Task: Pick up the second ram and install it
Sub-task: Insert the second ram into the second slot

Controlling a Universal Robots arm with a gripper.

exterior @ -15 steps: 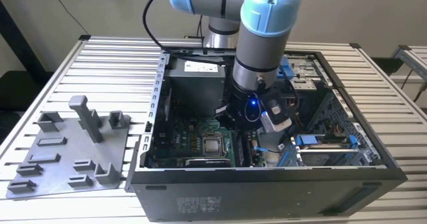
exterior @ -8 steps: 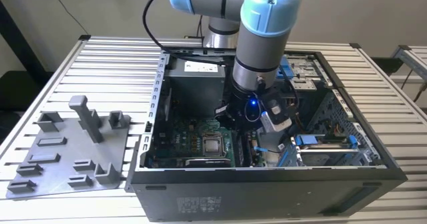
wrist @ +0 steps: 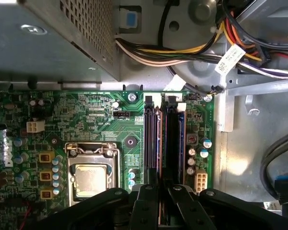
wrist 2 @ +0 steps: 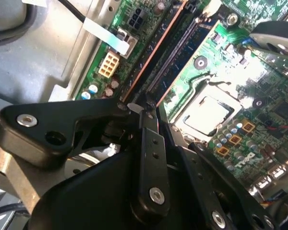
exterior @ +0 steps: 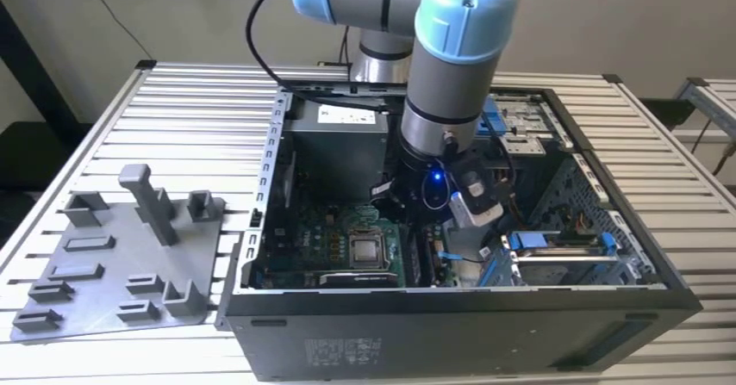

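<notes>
Fingers [wrist: 149,206] of the gripper [wrist: 159,203] close narrowly around the second ram [wrist: 162,143], which stands edge-up in the slots of the green motherboard [wrist: 101,115] inside the open computer case [exterior: 460,316]. Close by sit the processor socket [wrist: 91,177], a perforated metal box [wrist: 53,38] and bundled cables [wrist: 182,52] — the grey tray [exterior: 115,264] lies outside, at the exterior view's left.

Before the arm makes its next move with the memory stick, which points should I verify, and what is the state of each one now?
1. Grip: in the first wrist view the hand is closed on the second ram: ok.
2. Alignment: the second ram runs parallel to the memory slots: ok.
3. Seating: whether the second ram is pressed fully into a slot: cannot tell.
4. Clearance: the cables lie beyond the far end of the memory slots, apart from the hand: ok.
</notes>
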